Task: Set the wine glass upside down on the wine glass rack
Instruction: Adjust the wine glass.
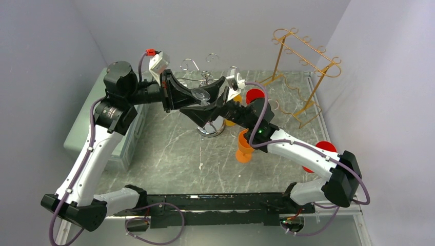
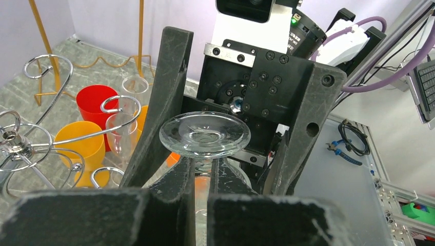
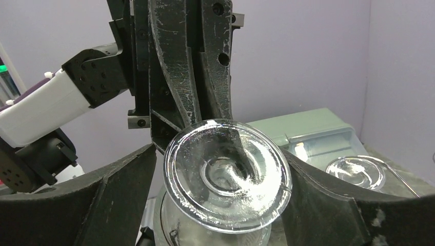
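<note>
3 pale lilac walls (image 1: 215, 25) enclose a grey marbled table (image 1: 174, 148), evenly lit.

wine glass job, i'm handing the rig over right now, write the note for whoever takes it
Left hand: shut on the stem of the wine glass, which is in the air, upside down, foot up.
Right hand: open, fingers either side of the foot, not gripping.
Silver rack stands close by the hands; gold rack at back right.
Done: glass lifted and inverted.
Left: hang it on the rack, release.
</note>
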### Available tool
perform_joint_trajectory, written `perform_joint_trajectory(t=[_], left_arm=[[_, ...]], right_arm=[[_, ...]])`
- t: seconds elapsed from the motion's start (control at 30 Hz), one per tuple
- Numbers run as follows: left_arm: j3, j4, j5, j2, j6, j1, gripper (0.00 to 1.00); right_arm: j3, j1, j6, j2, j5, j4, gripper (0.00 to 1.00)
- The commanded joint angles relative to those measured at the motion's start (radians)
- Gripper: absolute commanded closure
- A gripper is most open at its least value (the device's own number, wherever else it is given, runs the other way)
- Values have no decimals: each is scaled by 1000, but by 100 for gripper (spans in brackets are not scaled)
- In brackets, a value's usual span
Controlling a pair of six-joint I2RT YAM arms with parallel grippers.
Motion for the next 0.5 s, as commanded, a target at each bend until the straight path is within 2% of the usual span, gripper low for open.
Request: perform_joint_trajectory(t=[0.0, 0.17, 0.2, 0.23, 0.33, 0.47], left_arm=[[43, 26, 24, -13, -16, 1, 100], [67, 24, 40, -10, -17, 1, 100], [74, 27, 44, -8, -21, 1, 100], [80, 34, 47, -5, -27, 1, 100], [109, 45, 50, 7, -35, 1, 100], [130, 55, 59, 16, -55, 1, 100]], right_arm=[[41, -11, 21, -13, -60, 39, 16], [-31, -29, 15, -66, -75, -12, 13], [-44, -35, 23, -72, -94, -14, 9], [-46, -38, 28, -73, -120, -18, 1], [-45, -41, 24, -70, -163, -49, 0], [-54, -40, 24, -71, -146, -32, 1]])
